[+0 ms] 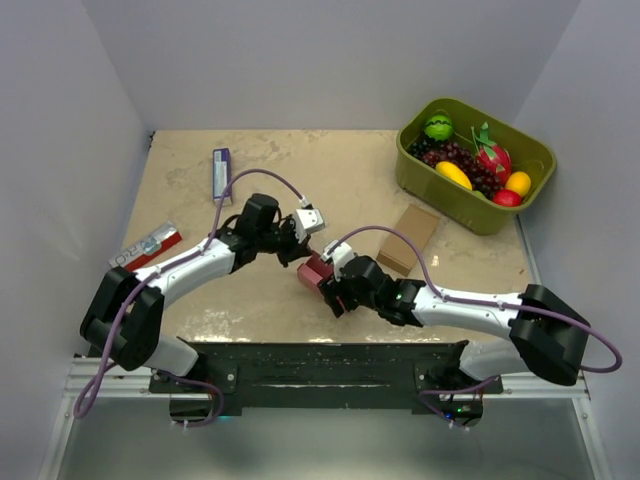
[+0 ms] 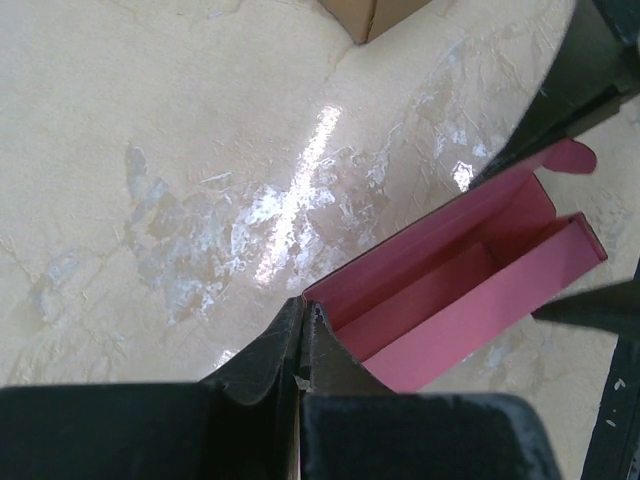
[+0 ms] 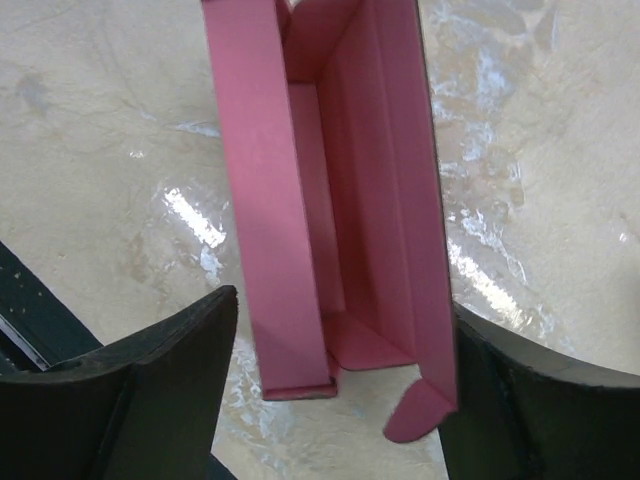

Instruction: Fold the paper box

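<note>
The paper box (image 1: 315, 270) is a pink-red card sleeve, partly formed and open on one long side, held just above the table's middle. My left gripper (image 1: 298, 250) is shut on one corner edge of the paper box (image 2: 470, 280), its fingertips (image 2: 303, 312) pinched together on the card. My right gripper (image 3: 340, 350) is open and straddles the other end of the paper box (image 3: 360, 180). Its right finger (image 3: 520, 400) lies against the outer wall by a rounded tab. A gap separates its left finger (image 3: 170, 370) from the card.
A green bin (image 1: 440, 195) of toy fruit stands at the back right. A brown cardboard box (image 1: 410, 238) lies flat just beyond my right arm. A red-and-white packet (image 1: 147, 245) lies at the left, a purple-and-white packet (image 1: 221, 175) at the back left. Walls close three sides.
</note>
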